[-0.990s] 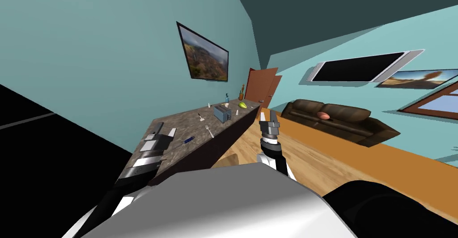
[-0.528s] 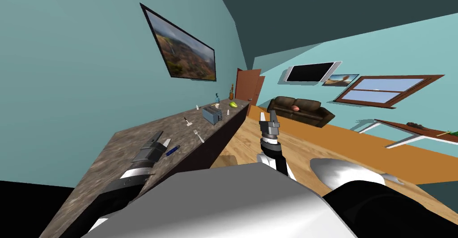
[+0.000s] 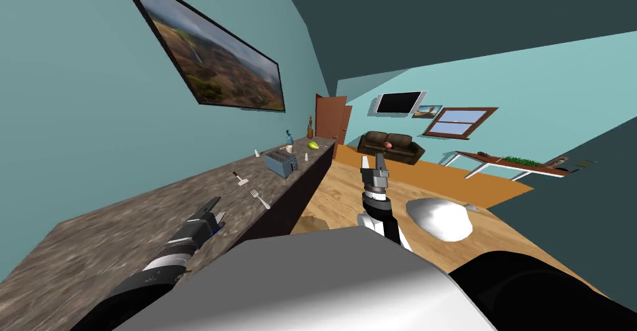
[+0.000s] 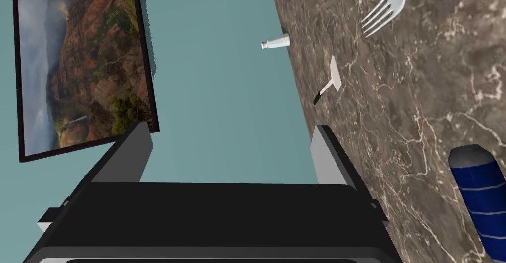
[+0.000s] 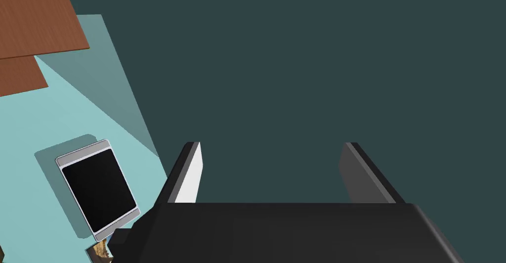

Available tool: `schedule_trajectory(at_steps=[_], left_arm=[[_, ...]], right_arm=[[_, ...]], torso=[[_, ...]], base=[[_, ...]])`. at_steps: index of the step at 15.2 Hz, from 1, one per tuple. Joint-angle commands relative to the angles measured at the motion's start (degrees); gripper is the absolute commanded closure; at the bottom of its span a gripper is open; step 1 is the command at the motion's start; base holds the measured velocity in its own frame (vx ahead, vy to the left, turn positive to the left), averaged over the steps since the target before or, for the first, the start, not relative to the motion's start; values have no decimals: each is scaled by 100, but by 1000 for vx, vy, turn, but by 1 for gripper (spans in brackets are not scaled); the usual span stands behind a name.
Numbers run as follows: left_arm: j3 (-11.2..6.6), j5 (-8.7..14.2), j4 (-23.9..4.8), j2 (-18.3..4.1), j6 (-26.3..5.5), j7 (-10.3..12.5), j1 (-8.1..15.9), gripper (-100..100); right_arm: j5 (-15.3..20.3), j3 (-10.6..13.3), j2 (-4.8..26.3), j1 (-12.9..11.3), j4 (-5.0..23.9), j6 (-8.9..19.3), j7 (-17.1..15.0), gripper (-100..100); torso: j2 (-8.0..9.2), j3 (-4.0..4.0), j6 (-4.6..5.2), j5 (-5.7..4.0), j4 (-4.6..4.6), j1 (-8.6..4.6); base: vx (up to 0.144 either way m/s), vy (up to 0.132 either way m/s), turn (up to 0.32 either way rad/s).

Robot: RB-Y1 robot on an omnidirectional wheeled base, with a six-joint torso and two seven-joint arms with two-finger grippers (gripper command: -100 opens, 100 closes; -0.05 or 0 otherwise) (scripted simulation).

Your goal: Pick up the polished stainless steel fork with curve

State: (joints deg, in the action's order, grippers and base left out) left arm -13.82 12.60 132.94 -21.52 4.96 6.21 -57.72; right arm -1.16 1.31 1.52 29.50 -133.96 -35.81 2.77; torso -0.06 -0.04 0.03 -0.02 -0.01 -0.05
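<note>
Fork (image 4: 385, 8) is lying flat on the dark stone tabletop (image 4: 425, 107), close to the front edge. It is pale grey. It is sitting between the grey toaster (image 3: 280, 162) and the left gripper (image 4: 231, 136), touching neither of them. The left gripper is hanging low over the tabletop with its jaws spread wide, holding nothing. A blue striped tube (image 4: 482, 203) is lying just beside it, and a small white scraper (image 4: 332, 79) is lying near the fork. The right gripper (image 3: 372, 162) is pointing up over the wooden floor (image 3: 348, 203) — its jaws are spread too, and empty.
</note>
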Motion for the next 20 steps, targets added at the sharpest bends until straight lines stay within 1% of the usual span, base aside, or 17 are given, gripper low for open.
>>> schedule_trajectory(at_steps=[1,3,4,5,6,7,8,9,10,11,12,13,14,15,17,18,20], left_arm=[[-121,89,-34,-126,-286,-36,-286,-100],[-121,89,-34,-126,-344,-36,-296,-100],[-200,151,-46,-201,-545,-67,-530,-100],[-200,151,-46,-201,-579,-67,-530,-100],[-276,214,-60,-270,-709,-97,-763,-100],[-276,214,-60,-270,-811,-97,-763,-100],[-276,214,-60,-270,-816,-97,-763,-100],[-348,278,-75,-334,-998,-127,-995,-100],[-348,278,-75,-334,-1053,-127,-995,-100],[-417,343,-92,-393,-1232,-157,-1174,-100],[-417,343,-92,-393,-1289,-157,-1225,-100],[-480,408,-109,-448,-1491,-186,-1418,-100],[-480,408,-109,-448,-1524,-186,-1451,-100],[-538,474,-127,-497,-1697,-215,-1633,-100],[-538,474,-127,-497,-1756,-215,-1673,-100],[-591,540,-147,-542,-1931,-243,-1890,-100],[-591,540,-147,-542,-1985,-243,-1890,-100]], right_arm=[[0,0,0,0,0,0,0,0],[0,0,0,0,0,0,0,0],[0,-1,0,1,0,0,0,0],[0,0,0,-1,0,0,0,0],[0,0,0,0,0,0,0,0],[0,0,0,-1,0,0,0,0],[0,0,0,0,0,0,0,0],[0,-1,0,1,0,0,0,0],[0,0,0,0,0,0,0,0],[0,0,0,0,0,0,0,0],[0,0,0,0,0,0,0,0],[0,0,0,0,0,0,0,0],[0,0,0,0,0,0,0,0],[0,0,0,1,0,0,0,0],[0,-1,1,0,0,0,0,0],[0,-1,1,1,0,0,0,0],[0,-1,1,0,0,0,0,0]], torso=[[0,0,0,0,0,0],[-3,-1,1,1,-1,2],[-1,-1,-3,1,0,3],[-2,-1,3,1,0,2],[-3,-2,0,1,0,2],[-5,-3,3,0,-1,2],[-7,-4,1,1,-1,4],[-4,-3,-4,2,-1,5],[-4,-2,1,1,-1,3],[-4,-3,1,1,-1,4],[-6,-4,3,0,-1,3],[-8,-5,0,1,-2,3],[-9,-5,3,1,-2,3],[-10,-6,0,1,-2,5],[-9,-5,0,2,-2,10],[-6,-3,-5,3,-1,9],[-5,-3,0,2,-1,5]], base=[[48,-14,-425],[41,-7,-248],[46,-17,-366],[47,-11,-337],[57,-7,-445],[58,1,-379],[41,5,-90],[47,-5,-263],[47,-3,-334],[58,-3,-425],[61,2,-357],[65,-5,-421],[61,6,-320],[59,12,-459],[47,24,-223],[48,10,-305],[37,13,-217]])
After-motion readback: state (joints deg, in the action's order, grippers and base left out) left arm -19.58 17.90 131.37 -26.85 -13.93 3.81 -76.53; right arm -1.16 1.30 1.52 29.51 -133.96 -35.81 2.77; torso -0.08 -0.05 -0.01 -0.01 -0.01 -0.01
